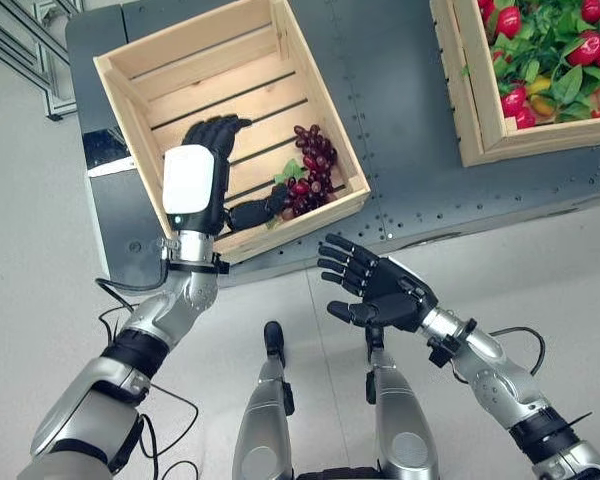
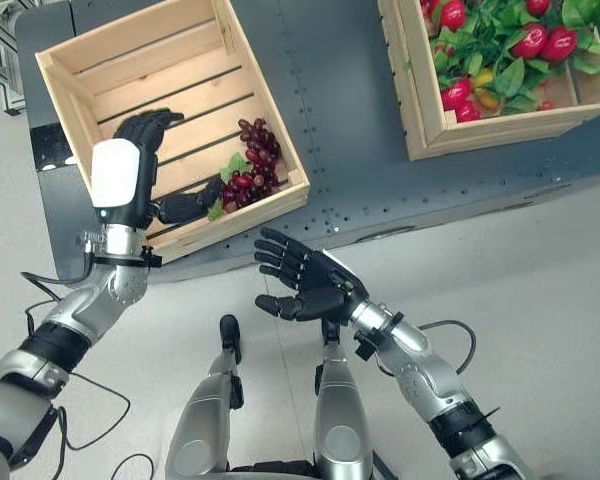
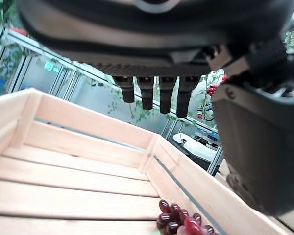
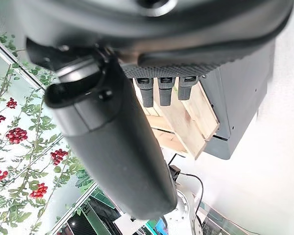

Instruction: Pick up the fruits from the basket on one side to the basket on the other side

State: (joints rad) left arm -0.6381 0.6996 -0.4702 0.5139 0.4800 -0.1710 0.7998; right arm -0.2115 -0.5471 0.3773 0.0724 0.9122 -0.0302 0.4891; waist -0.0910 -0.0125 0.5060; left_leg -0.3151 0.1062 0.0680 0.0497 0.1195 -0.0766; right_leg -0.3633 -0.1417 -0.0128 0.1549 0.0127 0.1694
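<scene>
A bunch of dark red grapes point(image 1: 310, 170) with a green leaf lies in the near right corner of the light wooden crate point(image 1: 325, 100) on my left. My left hand point(image 1: 195, 180) hovers inside that crate, fingers relaxed and holding nothing, its thumb reaching toward the leaf. In the left wrist view the grapes point(image 3: 181, 223) lie on the slats past the straight fingers point(image 3: 159, 95). My right hand point(image 1: 385, 290) is open, palm sideways, off the table's near edge and empty. A second crate point(image 1: 470, 100) at the far right holds red fruits point(image 1: 560, 60) among green leaves.
Both crates stand on a dark grey metal table point(image 1: 400, 120), with a bare strip of tabletop between them. Pale floor lies in front of the table. A metal frame point(image 1: 20, 40) stands at the far left.
</scene>
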